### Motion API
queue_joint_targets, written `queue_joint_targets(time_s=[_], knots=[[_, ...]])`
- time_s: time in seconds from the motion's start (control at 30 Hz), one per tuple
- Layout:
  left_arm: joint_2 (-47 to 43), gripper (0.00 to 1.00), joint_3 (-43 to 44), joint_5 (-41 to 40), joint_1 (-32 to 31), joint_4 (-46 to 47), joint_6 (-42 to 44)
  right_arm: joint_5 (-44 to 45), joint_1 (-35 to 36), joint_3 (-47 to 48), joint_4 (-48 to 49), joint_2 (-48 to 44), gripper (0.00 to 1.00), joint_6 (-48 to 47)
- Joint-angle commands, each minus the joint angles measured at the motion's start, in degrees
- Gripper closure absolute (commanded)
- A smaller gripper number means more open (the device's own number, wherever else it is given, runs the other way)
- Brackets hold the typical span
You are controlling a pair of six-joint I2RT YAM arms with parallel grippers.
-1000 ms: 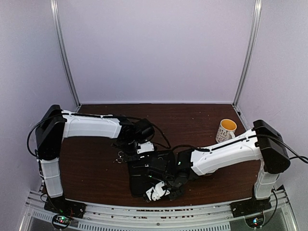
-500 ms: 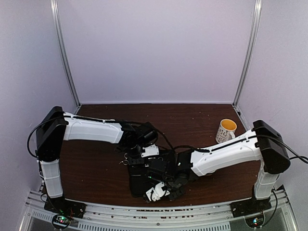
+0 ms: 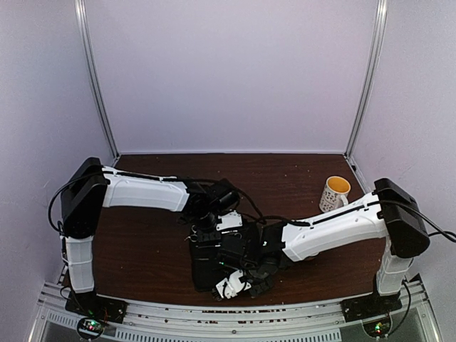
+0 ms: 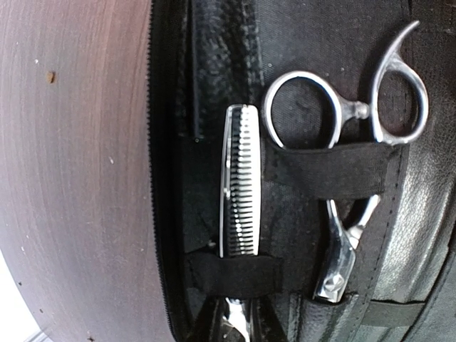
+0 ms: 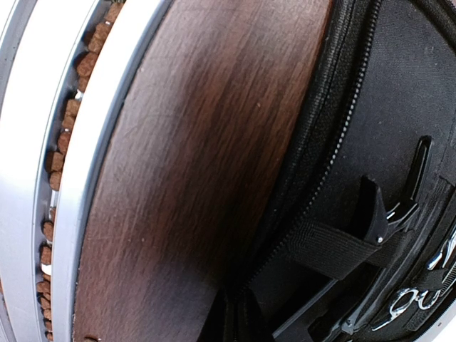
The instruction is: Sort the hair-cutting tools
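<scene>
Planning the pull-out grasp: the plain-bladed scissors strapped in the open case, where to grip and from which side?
Likely pinch the scissors at the bridge between their two rings. That end lies bare beyond the strap, while the rest runs under it, flat on the case. Come from above at the ring end, then draw out along the scissors' length.

The top camera looks down from behind the arm bases over the whole worktop [image 3: 142,242], the left wrist camera sits close above the toothed scissors [image 4: 239,182] in the black case [image 3: 204,268], and the right one skims close along its zipped edge; all three share that case.
</scene>
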Motion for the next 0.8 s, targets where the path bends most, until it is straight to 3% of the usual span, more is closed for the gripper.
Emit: queue_joint_targets(time_s=[0.0,0.17,0.37,0.57,0.7,0.77], knots=[[0.0,0.8,2.3,-1.8,-0.3,4.0,-0.9,-1.9,0.7,-2.1,0.3,5.2,1.0,-0.6],[-3.1,0.71,0.4,-2.8,-0.2,3.3,-2.1,-1.8,0.7,-2.0,0.3,5.3,1.0,-0.6],[-5.8,0.83,-1.9,-4.0,0.3,2.1,-2.4,-1.9,0.7,-1.9,0.3,5.6,1.0,-0.7],[-8.0,0.73,-5.5,-5.3,1.1,1.1,-4.7,-1.9,0.7,-1.9,0.3,5.8,1.0,-0.6],[-11.9,0.57,-8.1,-4.4,2.9,1.5,-8.8,-1.9,0.6,-1.8,0.2,5.9,1.0,-0.6],[-13.9,0.56,-9.7,-2.5,4.2,1.9,-10.8,-1.9,0.6,-1.9,0.3,6.0,1.0,-0.6]])
